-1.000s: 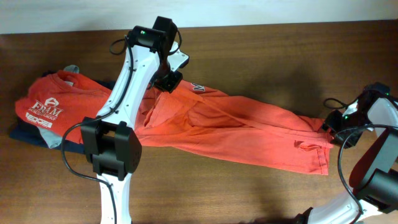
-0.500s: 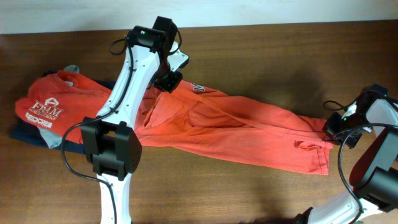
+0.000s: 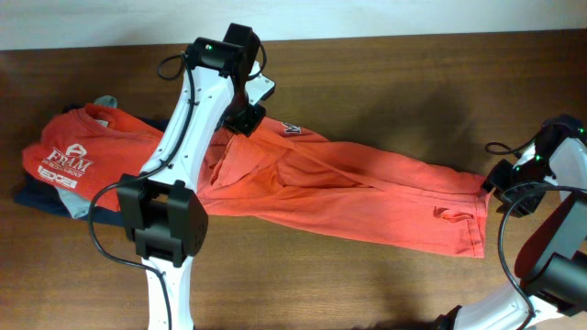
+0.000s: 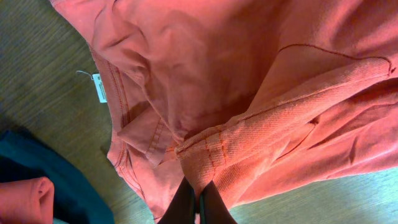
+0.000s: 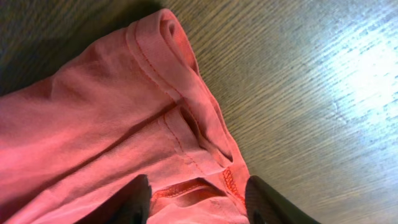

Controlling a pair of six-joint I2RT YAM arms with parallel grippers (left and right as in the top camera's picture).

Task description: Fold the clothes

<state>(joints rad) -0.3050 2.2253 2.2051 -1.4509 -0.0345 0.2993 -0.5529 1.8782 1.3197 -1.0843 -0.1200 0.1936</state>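
The coral-red T-shirt [image 3: 367, 197] lies stretched in a long band across the table. My left gripper [image 3: 246, 119] is at its back left end. In the left wrist view this gripper [image 4: 199, 208] is shut on a bunched fold of the shirt [image 4: 236, 93], close to the collar with its white label [image 4: 99, 87]. My right gripper [image 3: 502, 179] is at the shirt's right end. In its wrist view it [image 5: 199, 202] stands open, with the hemmed corner of the shirt [image 5: 180, 124] lying between the spread fingers [image 5: 134, 199].
A pile of clothes sits at the table's left end: a red tee with white "FRAM" print [image 3: 69, 156] on top, a navy garment [image 3: 41, 197] under it and a grey one [image 3: 105, 103] behind. The navy cloth [image 4: 43, 180] also shows in the left wrist view.
My right gripper has shifted slightly right and upward at the shirt's right end. The left arm and the pile have not moved.
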